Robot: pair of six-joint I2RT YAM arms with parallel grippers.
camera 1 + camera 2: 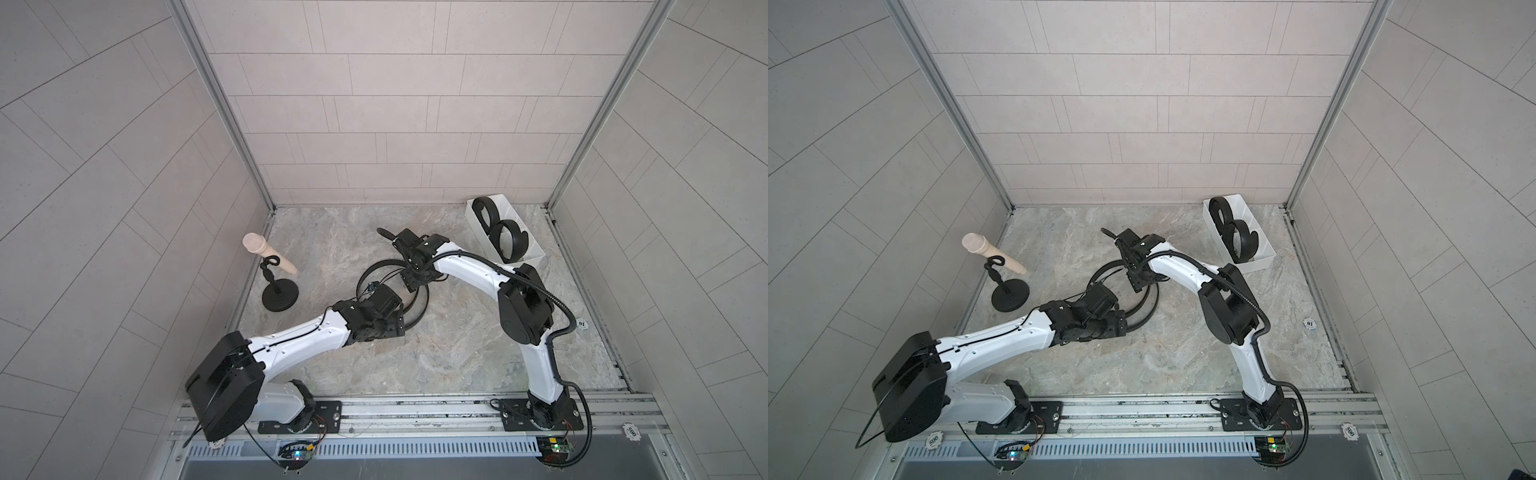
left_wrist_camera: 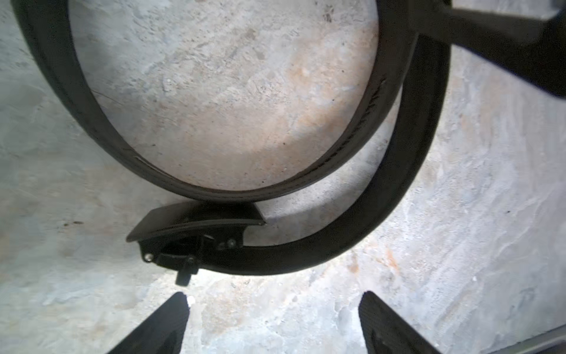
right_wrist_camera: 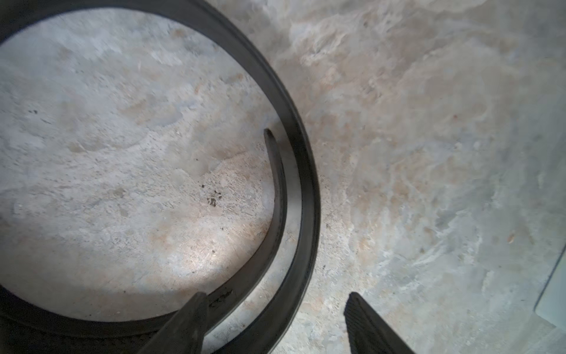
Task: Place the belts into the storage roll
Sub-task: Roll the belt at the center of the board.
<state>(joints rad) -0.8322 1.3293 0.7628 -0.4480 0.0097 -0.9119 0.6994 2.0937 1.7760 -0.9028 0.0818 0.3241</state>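
Both grippers hang jaws apart, clamping nothing, the left gripper [image 2: 274, 298] facing the buckle [image 2: 196, 226] and the right gripper [image 3: 275, 295] over the strap of the one loose belt [image 2: 425, 128], which lies well short of the storage roll [image 1: 510, 208]; it likely needs tighter coiling and a firm grasp before joining the two coiled belts [image 1: 496, 211] inside, the peg stand [image 1: 280, 300] being far to that roll's left, out of the way.

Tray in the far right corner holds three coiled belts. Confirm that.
Not three. In both top views the tray in the far right corner holds two coiled belts; the third belt lies loose on the table.
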